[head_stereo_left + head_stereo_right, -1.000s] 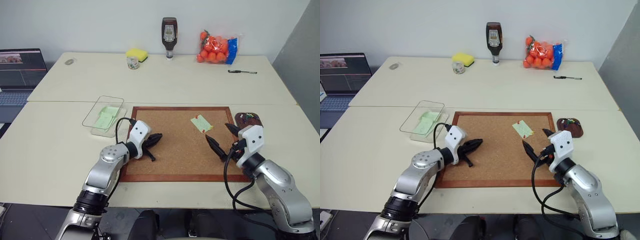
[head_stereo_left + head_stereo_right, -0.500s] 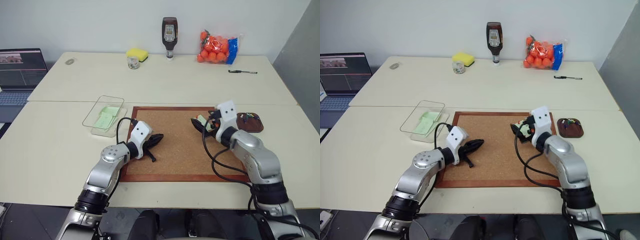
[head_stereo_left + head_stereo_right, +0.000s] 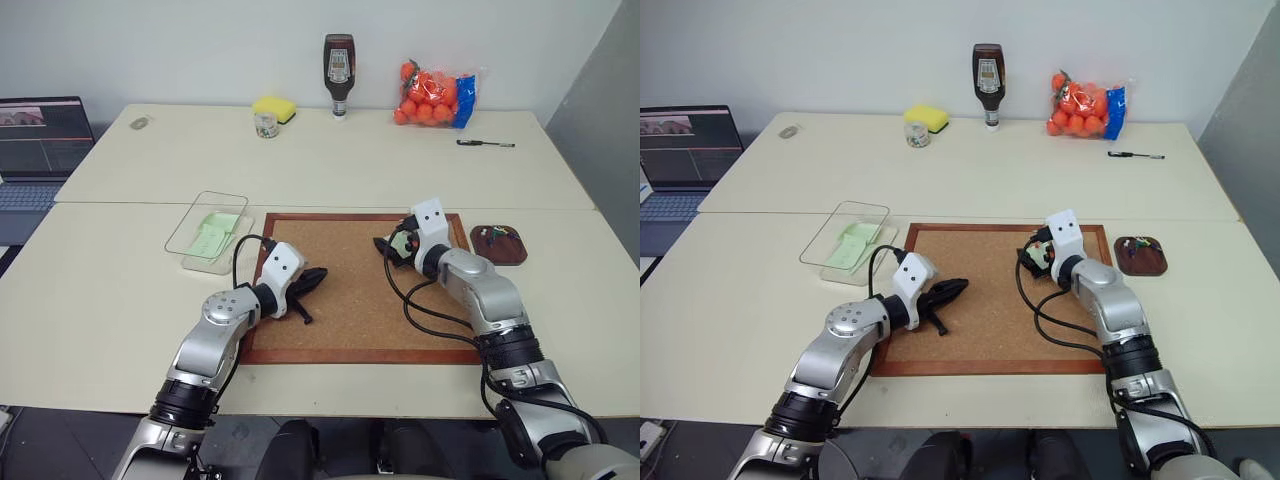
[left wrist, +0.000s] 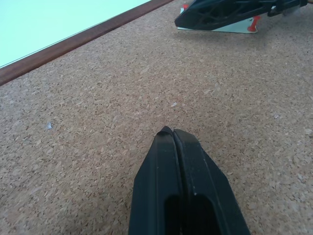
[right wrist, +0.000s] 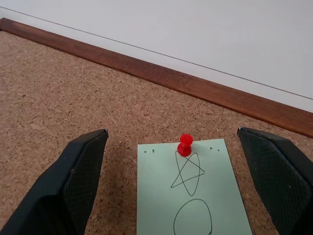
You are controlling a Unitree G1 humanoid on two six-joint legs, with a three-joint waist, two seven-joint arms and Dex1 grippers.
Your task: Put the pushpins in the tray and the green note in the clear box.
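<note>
Bare corkboard (image 5: 73, 98) around pinned green note (image 5: 193, 196)

right tool (image 3: 1031, 257) over green note (image 3: 1039, 256), corkboard (image 3: 985, 300)

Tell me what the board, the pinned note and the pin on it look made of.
Board: likely cork, matte, speckled grain; its frame looks like stained wood, reddish-brown.
Green note: thin matte paper, pen doodles on it.
Red pushpin: probably glossy plastic, a highlight on its head.

Two cream tables (image 3: 300, 165) pushed together, plain white wall (image 3: 200, 50) behind, laptop (image 3: 40, 140) at left edge
</note>
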